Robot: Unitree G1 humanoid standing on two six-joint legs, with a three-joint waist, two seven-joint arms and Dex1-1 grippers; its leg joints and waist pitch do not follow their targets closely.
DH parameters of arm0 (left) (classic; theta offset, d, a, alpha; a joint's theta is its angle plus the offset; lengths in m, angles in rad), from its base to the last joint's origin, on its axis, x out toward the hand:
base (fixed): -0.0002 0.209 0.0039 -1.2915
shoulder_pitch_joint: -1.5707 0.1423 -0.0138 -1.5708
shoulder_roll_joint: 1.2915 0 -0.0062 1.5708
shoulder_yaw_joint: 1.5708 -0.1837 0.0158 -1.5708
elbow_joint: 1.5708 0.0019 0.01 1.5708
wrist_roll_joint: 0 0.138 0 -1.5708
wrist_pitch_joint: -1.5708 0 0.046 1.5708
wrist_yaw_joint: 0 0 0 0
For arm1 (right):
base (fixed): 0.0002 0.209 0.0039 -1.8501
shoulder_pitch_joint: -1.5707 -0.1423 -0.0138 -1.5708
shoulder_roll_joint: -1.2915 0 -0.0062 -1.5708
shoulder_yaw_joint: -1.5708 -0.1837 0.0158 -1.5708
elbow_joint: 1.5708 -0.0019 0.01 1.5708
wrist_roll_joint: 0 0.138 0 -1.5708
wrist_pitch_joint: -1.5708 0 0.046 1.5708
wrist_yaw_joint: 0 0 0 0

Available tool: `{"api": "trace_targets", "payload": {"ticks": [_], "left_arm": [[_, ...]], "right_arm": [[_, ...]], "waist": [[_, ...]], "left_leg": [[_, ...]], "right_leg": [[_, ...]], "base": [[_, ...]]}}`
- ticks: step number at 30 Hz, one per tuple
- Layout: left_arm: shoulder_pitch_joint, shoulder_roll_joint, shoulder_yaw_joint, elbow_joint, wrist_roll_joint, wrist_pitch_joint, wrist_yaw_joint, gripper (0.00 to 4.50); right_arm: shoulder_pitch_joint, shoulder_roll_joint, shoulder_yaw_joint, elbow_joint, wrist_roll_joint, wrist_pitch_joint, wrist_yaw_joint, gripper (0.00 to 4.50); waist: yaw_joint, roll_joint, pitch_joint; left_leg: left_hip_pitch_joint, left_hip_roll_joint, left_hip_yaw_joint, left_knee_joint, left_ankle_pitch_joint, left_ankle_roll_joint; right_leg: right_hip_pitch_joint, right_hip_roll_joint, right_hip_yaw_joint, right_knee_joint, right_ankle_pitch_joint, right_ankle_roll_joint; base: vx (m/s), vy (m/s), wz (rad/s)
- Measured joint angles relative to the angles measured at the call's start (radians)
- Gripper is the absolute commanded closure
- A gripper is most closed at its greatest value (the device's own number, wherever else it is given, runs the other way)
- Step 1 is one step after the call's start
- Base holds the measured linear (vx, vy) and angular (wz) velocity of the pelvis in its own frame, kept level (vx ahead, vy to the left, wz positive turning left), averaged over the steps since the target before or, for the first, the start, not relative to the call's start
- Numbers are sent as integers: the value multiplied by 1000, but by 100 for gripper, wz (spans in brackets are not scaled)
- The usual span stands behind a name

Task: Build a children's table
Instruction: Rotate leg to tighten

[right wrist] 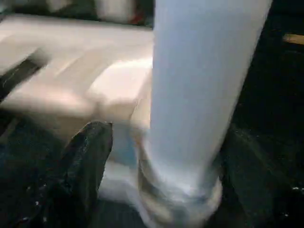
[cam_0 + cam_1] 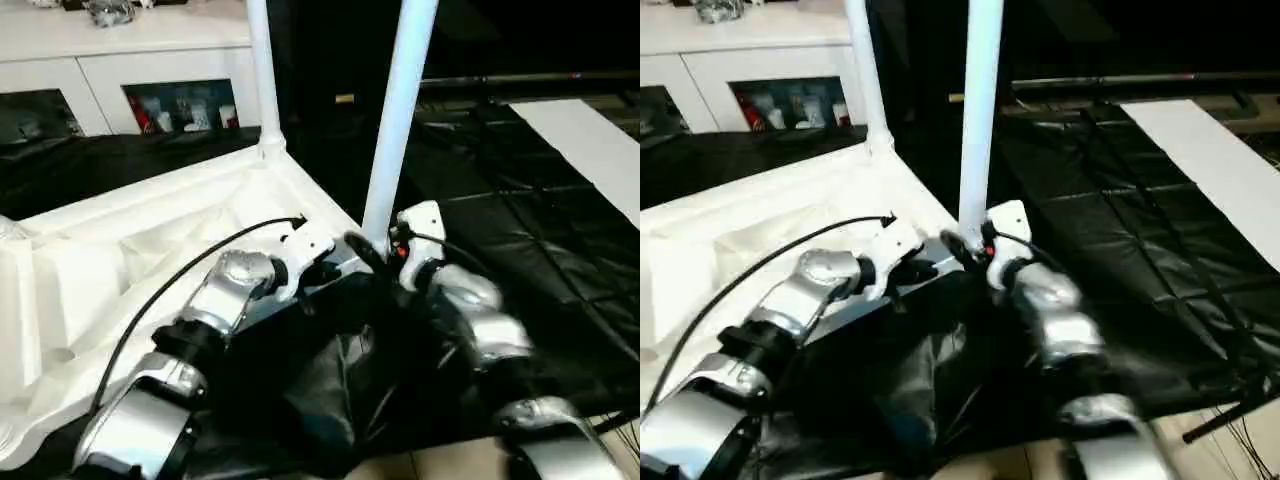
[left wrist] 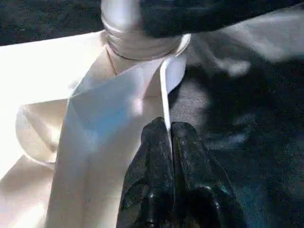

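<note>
The children's table top (image 2: 150,250) lies upside down on black cloth, its white ribbed underside facing up. Two white legs stand upright in its corner sockets, a far leg (image 2: 262,70) and a near leg (image 2: 400,110). My left gripper (image 3: 169,127) is shut on the thin rim of the table top, just beside the near leg's socket (image 3: 137,42). My right gripper (image 1: 166,137) stands open around the base of the near leg (image 1: 199,85). One black finger (image 1: 88,161) is apart from the tube, and the other side is in shadow.
A white cabinet with glass doors (image 2: 150,80) stands behind the table top. Black cloth (image 2: 520,230) covers the floor to the right, with a white sheet (image 2: 590,140) at the far right. A black cable (image 2: 170,290) arches over my left forearm.
</note>
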Motion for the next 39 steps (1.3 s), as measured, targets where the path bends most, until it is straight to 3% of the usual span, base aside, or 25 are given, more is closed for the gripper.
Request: {"api": "trace_targets", "payload": {"ticks": [2,7,14,16,17,20,21,25,26,36,39], "left_arm": [[13,40,1,-13,-15,-22,-56,450],[51,99,-2,-54,-43,-68,-208,450],[105,146,-28,-135,-104,-73,-394,450],[114,152,-28,-150,-109,-64,-406,450],[117,153,-28,-156,-110,-62,-411,450],[119,155,-29,-158,-110,-63,-414,450],[120,157,-29,-158,-110,-63,-414,450],[123,160,-29,-162,-114,-61,-415,450],[125,161,-29,-166,-115,-59,-415,450],[126,162,-26,-171,-121,-30,-414,450],[113,136,-12,-148,-111,-5,-354,450]], "right_arm": [[33,-59,17,-41,5,3,112,77],[67,-102,44,-90,12,20,238,77],[89,-126,79,-152,47,55,343,77],[92,-130,83,-159,52,69,366,77],[93,-133,84,-163,53,76,378,112],[96,-144,95,-169,53,81,401,117],[96,-145,95,-169,53,81,403,146],[96,-146,101,-169,53,83,412,163],[96,-146,102,-170,54,84,412,188],[98,-140,99,-175,60,104,404,207],[91,-88,70,-129,59,100,312,207]], "waist": [[-2,-1,0],[0,0,0],[31,1,0],[30,1,0],[30,1,0],[30,1,0],[30,1,0],[28,1,0],[28,1,0],[28,1,0],[24,2,0]], "left_leg": [[0,0,0,-1,0,1],[1,1,0,-2,0,0],[2,0,2,-1,0,1],[2,0,2,-1,0,1],[2,1,2,-1,0,1],[2,1,2,-1,0,1],[2,1,2,-1,0,1],[2,1,2,-1,0,1],[2,1,2,-1,0,1],[2,1,2,-1,0,1],[3,0,2,0,0,0]], "right_leg": [[0,0,0,0,0,0],[-1,1,0,0,0,0],[-2,0,0,-1,0,0],[-2,0,0,-1,0,0],[-2,0,0,-1,0,0],[-2,0,0,-1,0,0],[-2,0,0,-1,0,0],[-2,0,0,-1,0,0],[-2,0,0,-1,0,0],[-2,0,0,-1,0,0],[1,0,1,1,0,0]], "base": [[0,0,0],[0,0,0],[0,0,0],[0,0,0],[0,0,0],[0,0,0],[0,0,0],[0,0,0],[0,0,0],[0,0,0],[0,0,0]]}}
